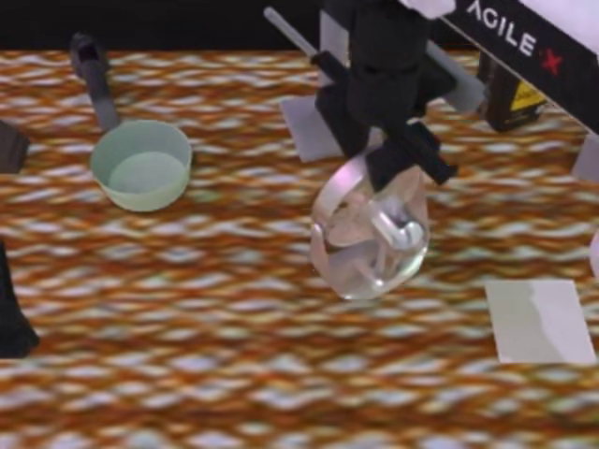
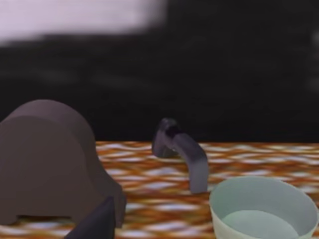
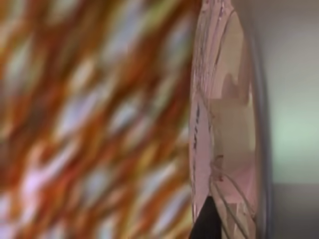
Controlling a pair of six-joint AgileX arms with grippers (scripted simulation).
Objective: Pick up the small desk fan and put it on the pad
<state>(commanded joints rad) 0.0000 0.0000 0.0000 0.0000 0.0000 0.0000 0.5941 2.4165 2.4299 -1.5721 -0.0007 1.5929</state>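
The small desk fan [image 1: 370,238], a shiny translucent ring cage with pale blades, is near the table's middle, tilted on edge under my right gripper [image 1: 395,176]. That gripper is shut on the fan's upper rim. The right wrist view shows the fan [image 3: 224,124] edge-on, with one dark fingertip [image 3: 207,226] against its cage. The pad [image 1: 541,321], a flat pale square, lies on the table to the right of the fan and nearer the front. My left gripper [image 1: 9,323] is parked at the table's left edge, open and holding nothing.
A mint-green bowl [image 1: 140,166] with a separate dark grey tool behind it sits at the back left. A grey square base with a post [image 1: 309,126] stands behind the fan. A dark domed object [image 2: 45,164] is near the left arm. A yellow-labelled box [image 1: 510,94] stands at the back right.
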